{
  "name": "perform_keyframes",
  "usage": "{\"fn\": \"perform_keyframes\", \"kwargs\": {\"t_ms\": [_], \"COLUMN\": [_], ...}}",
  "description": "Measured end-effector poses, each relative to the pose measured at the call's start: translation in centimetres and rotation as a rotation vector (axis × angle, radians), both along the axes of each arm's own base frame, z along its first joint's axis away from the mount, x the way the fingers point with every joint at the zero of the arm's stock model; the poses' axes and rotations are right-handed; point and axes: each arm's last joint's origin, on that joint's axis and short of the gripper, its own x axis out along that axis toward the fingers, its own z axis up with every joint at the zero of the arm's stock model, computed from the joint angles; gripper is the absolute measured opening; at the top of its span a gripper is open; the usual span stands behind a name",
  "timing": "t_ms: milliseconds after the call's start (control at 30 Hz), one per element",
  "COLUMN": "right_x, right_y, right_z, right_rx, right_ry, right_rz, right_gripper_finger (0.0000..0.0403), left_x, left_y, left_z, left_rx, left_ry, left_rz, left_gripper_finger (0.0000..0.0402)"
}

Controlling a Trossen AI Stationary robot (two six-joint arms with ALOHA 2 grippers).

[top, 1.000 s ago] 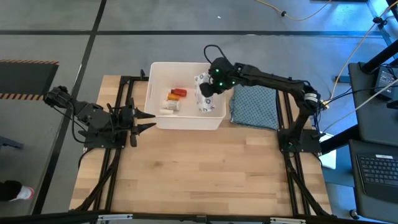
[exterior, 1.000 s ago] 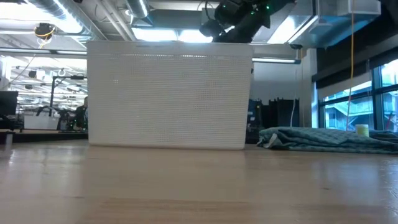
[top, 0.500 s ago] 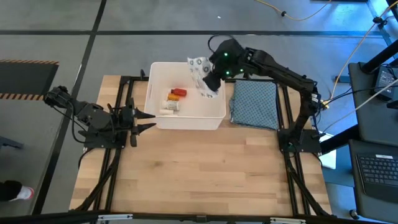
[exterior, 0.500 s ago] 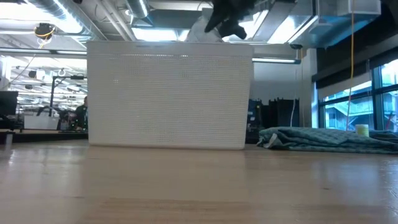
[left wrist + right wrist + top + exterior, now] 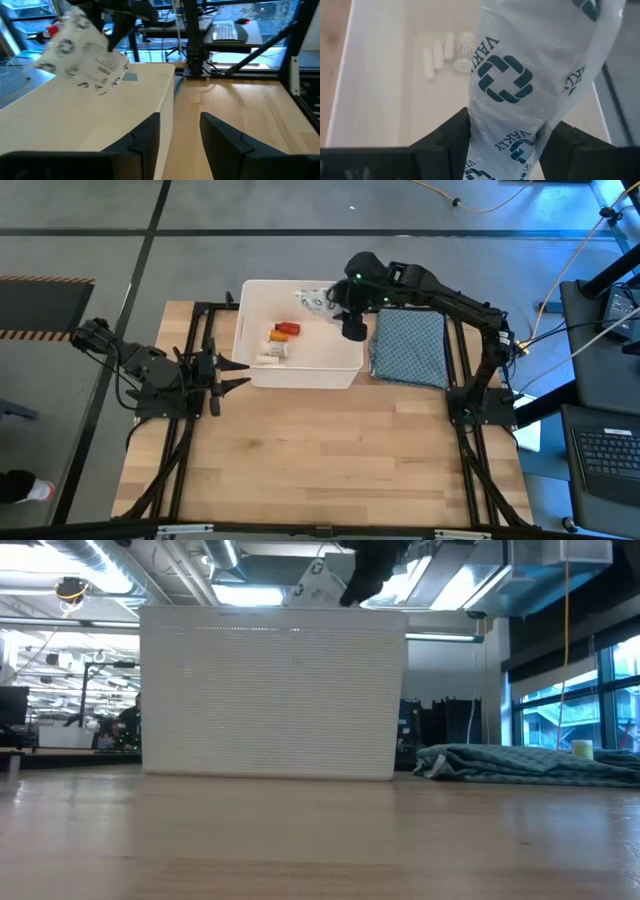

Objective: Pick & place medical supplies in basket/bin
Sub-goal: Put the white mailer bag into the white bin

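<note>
Turned in the air since half a second ago, a white plastic packet [image 5: 530, 75] printed with dark blue logos is held between the right gripper's [image 5: 352, 308] jaws, which are closed on its lower part. The packet is now hung above the far right corner of the white tub [image 5: 250, 330], higher than the rim in the low view, so a release there would probably drop it inside (a judgement only). Within the tub, a red bottle [image 5: 287, 330] is seen beside some short white cylinders [image 5: 271, 351], with more white cylinders and a small clear vial shown in the right wrist view. To the tub's right, the blue-grey cloth [image 5: 410, 348] is spread on the desk [image 5: 320, 450]. The left gripper [image 5: 228, 375] is parked near the tub's left side, its jaws apart and empty.
</note>
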Motion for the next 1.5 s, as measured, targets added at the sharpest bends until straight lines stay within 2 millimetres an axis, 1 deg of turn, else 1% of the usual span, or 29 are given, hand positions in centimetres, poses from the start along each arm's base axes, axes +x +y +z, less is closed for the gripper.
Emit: {"fn": "perform_keyframes", "kwargs": {"t_ms": [67,233,333,467,567,700,800,900,967,1233,1500], "right_x": [0.1,0.6,1.0,1.4,2.1,4.0,5.4,6.3,6.7,7.7,8.6], "right_y": [0.3,0.8,1.1,1.8,2.3,2.6,2.5,2.2,2.1,1.9,1.7], "right_z": [-0.1,0.3,0.6,0.6,-0.6,-3.7,-5.8,-7.9,-8.9,-10.7,-13.3], "right_rx": [-0.085,-0.417,-0.544,-0.663,-0.733,-0.788,-0.857,-0.868,-0.876,-0.852,-0.796], "right_ry": [0.044,0.141,0.148,0.189,0.253,0.349,0.423,0.514,0.548,0.538,0.585], "right_rz": [0.044,0.222,0.335,0.48,0.616,0.784,0.809,0.869,0.926,0.981,1.013], "right_gripper_finger": [0.0179,0.0179,0.0179,0.0179,0.0179,0.0179,0.0179,0.0179,0.0179,0.0179,0.0179], "left_x": [0.0,0.1,0.1,0.1,0.2,0.4,0.6,0.8,0.9,1.1,1.2], "left_y": [0.1,0.2,0.3,0.4,0.4,0.3,0.2,0.1,0.1,-0.1,-0.1], "left_z": [0.0,0.0,0.0,0.0,-0.1,-0.2,-0.3,-0.4,-0.4,-0.7,-0.7], "left_rx": [0.007,0.006,-0.035,-0.032,-0.02,-0.009,-0.003,-0.009,-0.009,0.005,0.005], "left_ry": [-0.002,-0.015,-0.035,-0.042,-0.044,-0.038,-0.031,-0.027,-0.023,0.001,0.0], "left_rz": [0.026,0.113,0.156,0.199,0.238,0.255,0.256,0.26,0.26,0.261,0.261], "left_gripper_finger": [0.0134,0.0134,0.0134,0.0134,0.0134,0.0134,0.0134,0.0134,0.0134,0.0134,0.0134]}}
